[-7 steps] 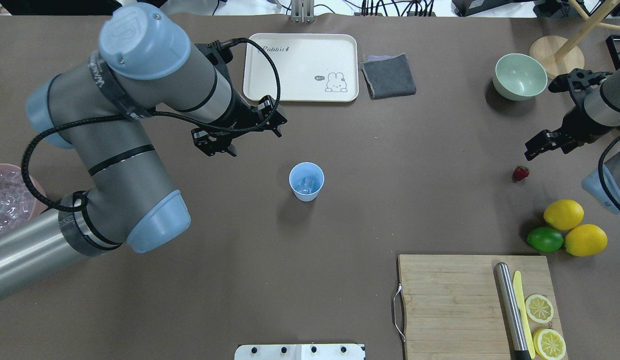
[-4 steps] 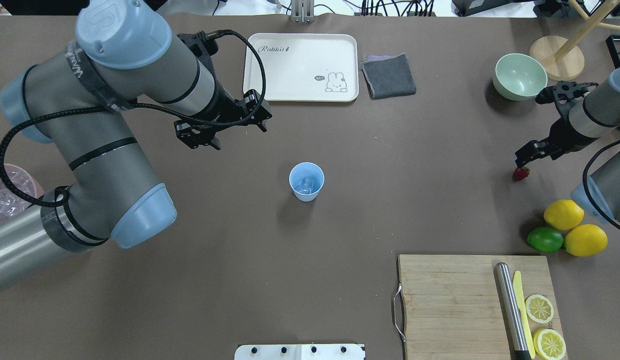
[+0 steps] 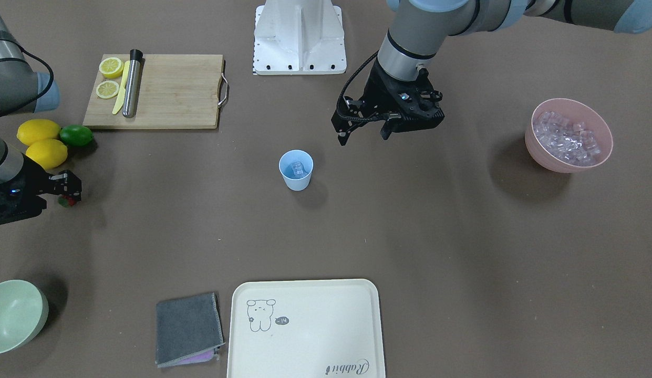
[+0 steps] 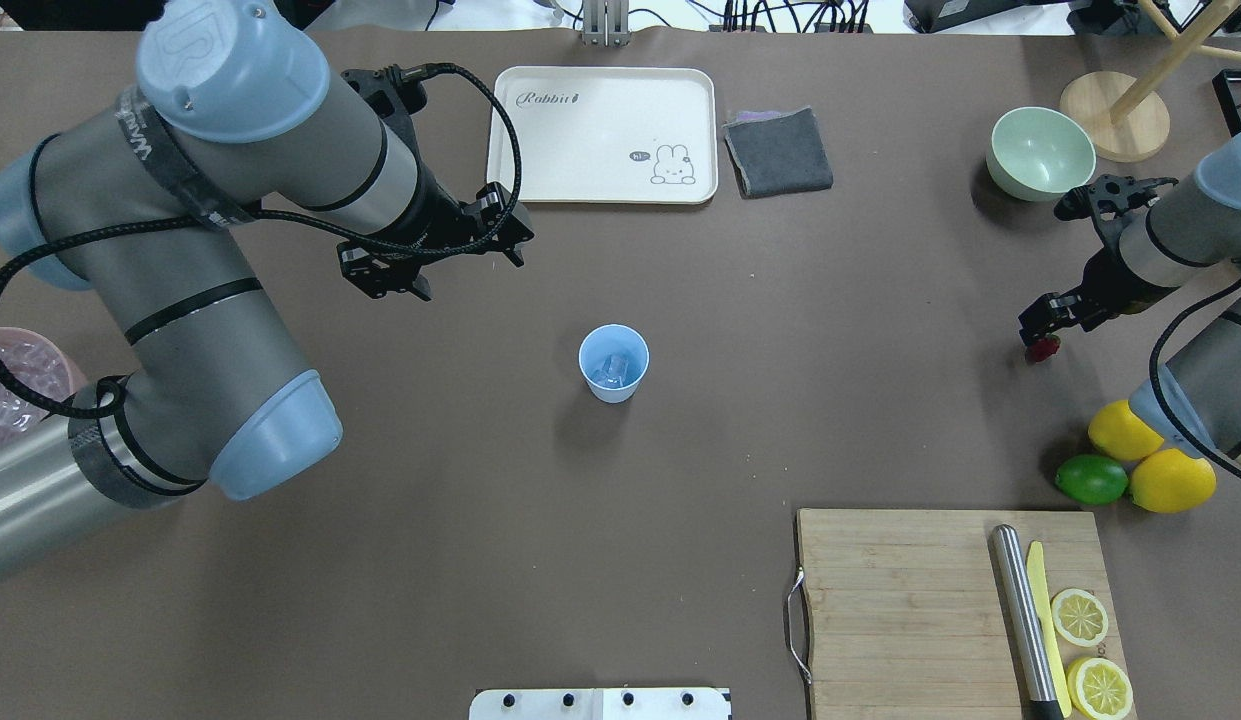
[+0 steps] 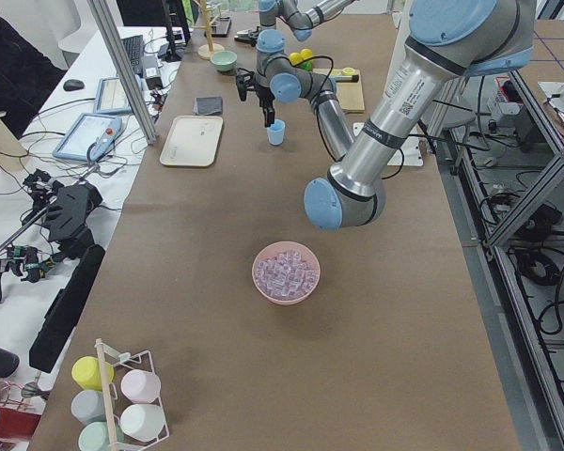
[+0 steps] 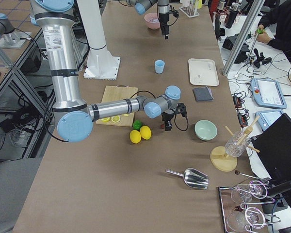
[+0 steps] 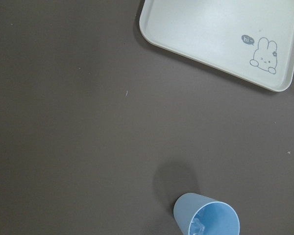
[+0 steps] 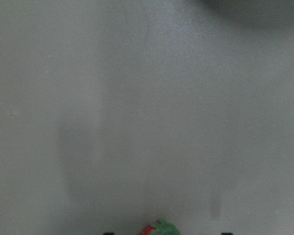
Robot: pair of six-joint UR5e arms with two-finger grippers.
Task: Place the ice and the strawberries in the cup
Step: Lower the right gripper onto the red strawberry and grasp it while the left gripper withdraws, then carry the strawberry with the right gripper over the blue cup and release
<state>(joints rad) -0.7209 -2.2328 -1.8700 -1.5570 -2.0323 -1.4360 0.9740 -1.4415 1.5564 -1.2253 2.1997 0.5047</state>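
The light blue cup (image 4: 632, 356) stands upright mid-table, with a few clear cubes of ice (image 4: 610, 373) in its bottom. More ice (image 3: 566, 138) fills the pink bowl (image 3: 536, 152) on the robot's left. My left gripper (image 4: 470, 276) hovers open and empty, up and to the left of the cup (image 3: 296, 178). One small red strawberry (image 4: 1042, 349) lies on the table at the right. My right gripper (image 4: 1040, 326) is low over the strawberry (image 3: 69, 200) and open. In the right wrist view the strawberry (image 8: 158, 229) sits between the fingers.
Two lemons (image 4: 1170, 480) and a lime (image 4: 1090, 479) lie near the right arm. A cutting board (image 4: 910, 610) holds a steel muddler, a yellow knife and lemon slices. A cream tray (image 4: 600, 130), a grey cloth (image 4: 778, 152) and a pale green bowl (image 4: 1040, 152) sit at the far side.
My left arm has drawn back to the left, away from the cup. My right gripper has swung in and come down over the strawberry.
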